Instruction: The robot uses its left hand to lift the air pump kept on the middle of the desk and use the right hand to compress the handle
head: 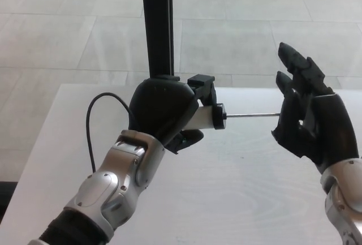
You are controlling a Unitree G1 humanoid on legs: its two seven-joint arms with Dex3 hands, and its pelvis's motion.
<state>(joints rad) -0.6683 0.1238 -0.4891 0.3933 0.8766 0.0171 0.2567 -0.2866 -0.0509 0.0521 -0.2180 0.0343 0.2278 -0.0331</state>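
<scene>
Black post (pixel 158 27) behind left hand (pixel 161 109) w/ fingers wrapped on air pump (pixel 206 116); right hand (pixel 308 117) fingers spread.

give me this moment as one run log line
left hand: shut on pump, held above desk | right hand: at rod end, handle hidden, grip unclear | hose: trailing left

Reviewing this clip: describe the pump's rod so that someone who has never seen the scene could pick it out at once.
Above the white desk, the left hand holds up the air pump. From the pump's black end cap, the rod runs level to the right hand. It is the only thin, straight metal line; the hose is black and curved.
</scene>
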